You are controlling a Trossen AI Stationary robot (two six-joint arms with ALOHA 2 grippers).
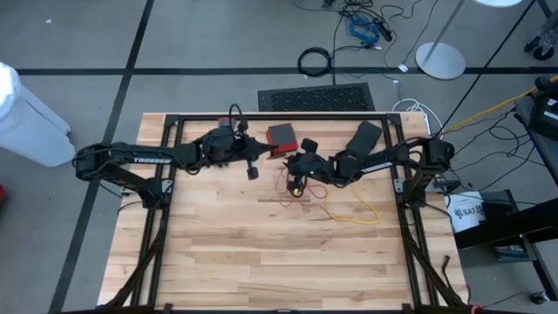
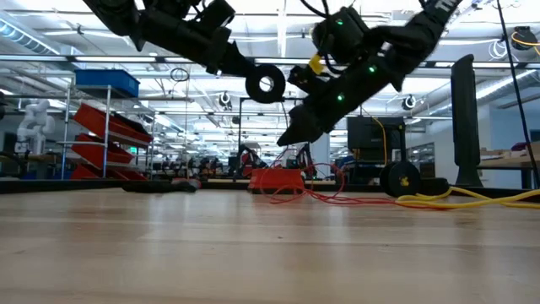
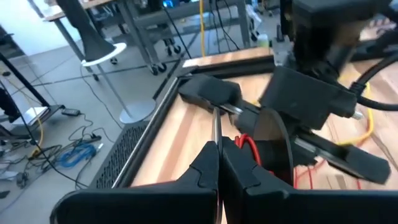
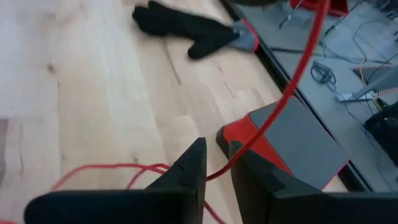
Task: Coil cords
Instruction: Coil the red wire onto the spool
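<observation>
Right gripper (image 4: 216, 163) near desk's far edge, fingers slightly apart around red cord (image 4: 292, 87) | left gripper (image 3: 219, 163) fingers together | yellow cord (image 1: 362, 215) toward right edge.

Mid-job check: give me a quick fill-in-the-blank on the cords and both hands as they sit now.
1. The cord passing between the fingers of the right hand is ____.
2. The left hand has its fingers ____.
3. The loose cord lying on the right arm's side of the table is ____.
4. Also on the table lies a black ____ with a grey cuff.
Missing words: red; shut; yellow; glove.
</observation>
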